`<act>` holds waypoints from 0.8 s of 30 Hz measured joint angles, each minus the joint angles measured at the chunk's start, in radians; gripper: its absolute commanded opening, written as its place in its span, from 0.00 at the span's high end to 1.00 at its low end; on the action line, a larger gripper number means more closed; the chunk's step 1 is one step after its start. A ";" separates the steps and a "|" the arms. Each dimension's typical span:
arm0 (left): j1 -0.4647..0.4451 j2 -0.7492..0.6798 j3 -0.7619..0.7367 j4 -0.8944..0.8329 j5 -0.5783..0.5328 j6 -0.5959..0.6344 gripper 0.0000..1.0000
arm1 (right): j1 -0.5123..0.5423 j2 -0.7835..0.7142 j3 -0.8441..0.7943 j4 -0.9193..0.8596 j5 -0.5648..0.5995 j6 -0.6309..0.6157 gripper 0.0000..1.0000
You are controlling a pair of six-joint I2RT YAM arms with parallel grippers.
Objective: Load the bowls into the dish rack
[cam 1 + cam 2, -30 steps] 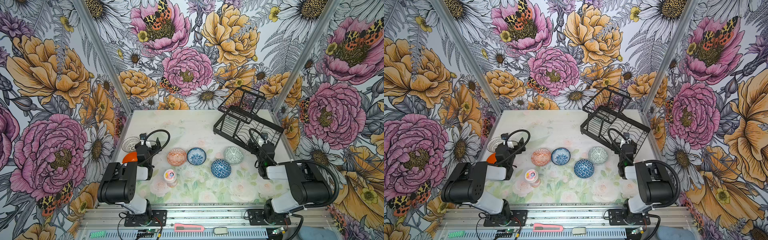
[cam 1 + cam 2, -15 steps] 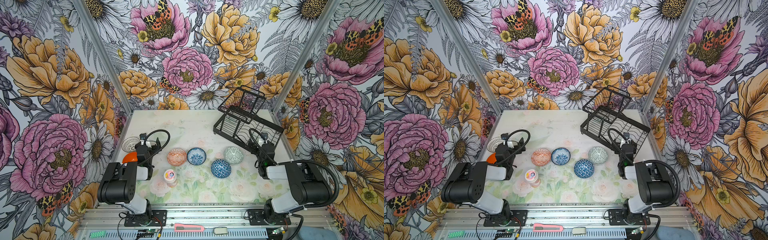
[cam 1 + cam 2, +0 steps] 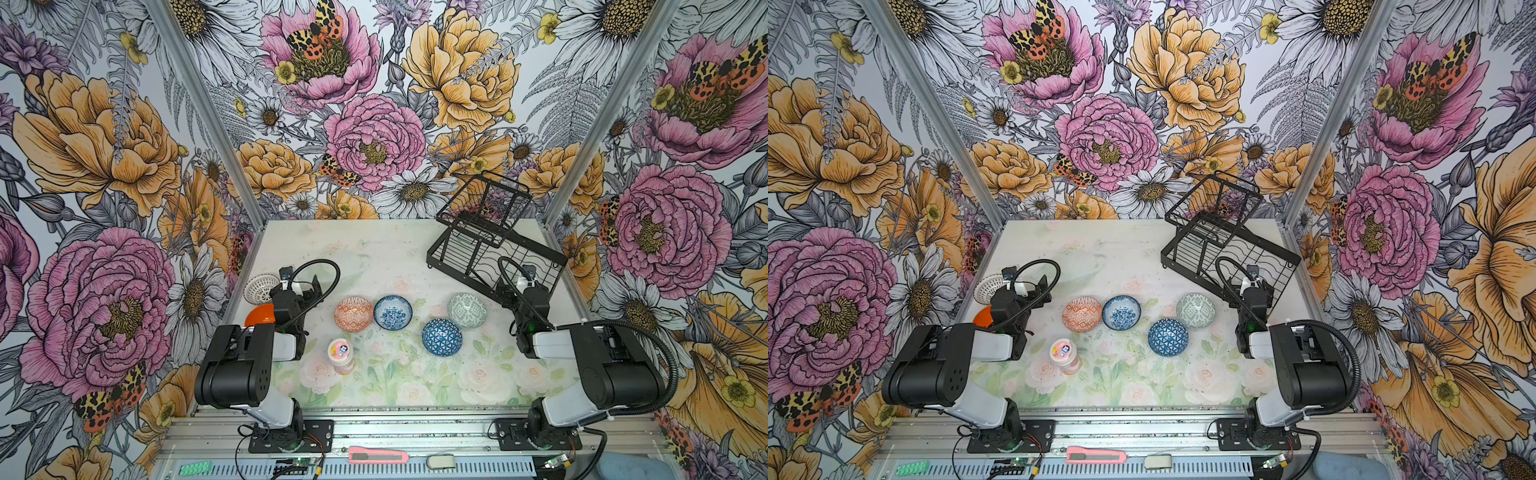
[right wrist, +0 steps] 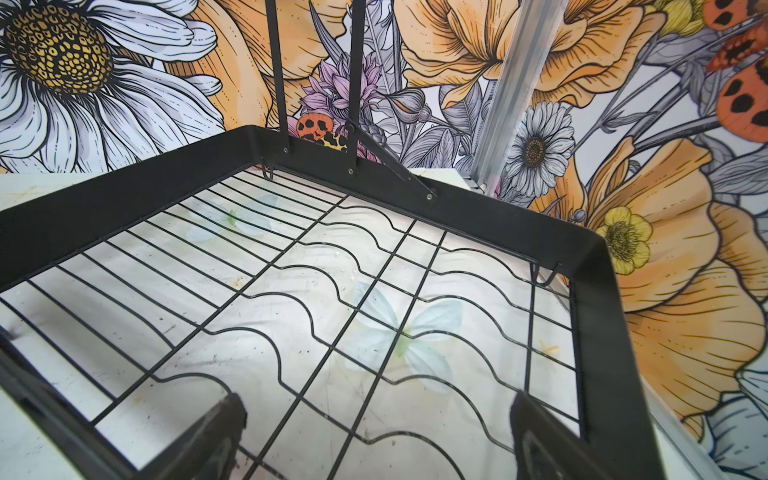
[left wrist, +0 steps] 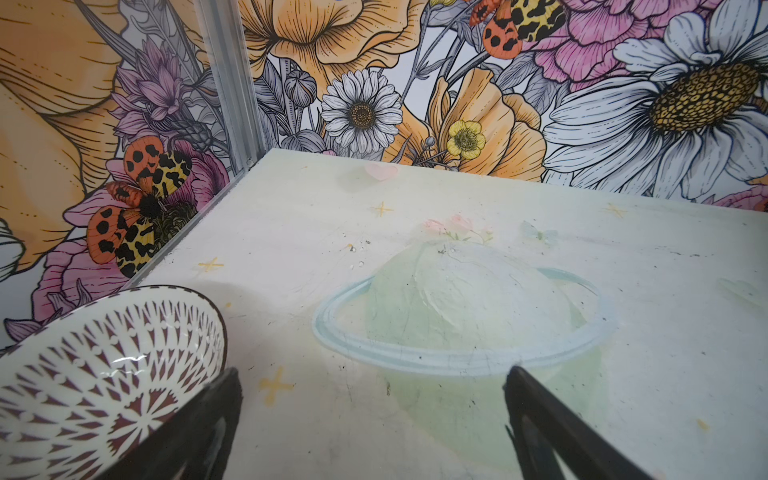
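Several small bowls sit on the table in both top views: orange geometric (image 3: 353,313), white-blue floral (image 3: 393,312), grey-green (image 3: 466,311), dark blue with triangles (image 3: 442,337). A plain orange bowl (image 3: 259,316) lies half hidden under my left arm. The black wire dish rack (image 3: 494,245) stands at the back right with nothing in it. My left gripper (image 5: 372,378) is open and holds nothing, low over bare table. My right gripper (image 4: 376,399) is open over the near end of the rack's grid (image 4: 332,291).
A white bowl with dark red triangles (image 5: 95,365) sits beside my left gripper, near the left wall (image 3: 261,289). A pink-lidded jar (image 3: 340,353) stands in front of the orange geometric bowl. Flowered walls close in three sides.
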 measured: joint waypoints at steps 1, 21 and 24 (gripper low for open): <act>0.000 0.000 0.000 0.000 0.000 0.000 0.01 | 0.000 0.000 0.000 0.000 0.000 0.000 0.01; -0.020 0.000 0.017 -0.013 -0.013 0.015 0.01 | -0.002 -0.014 0.025 -0.071 -0.002 0.006 0.01; 0.007 0.000 0.018 -0.018 0.056 0.016 0.01 | -0.002 -0.056 0.076 -0.168 0.006 0.008 0.01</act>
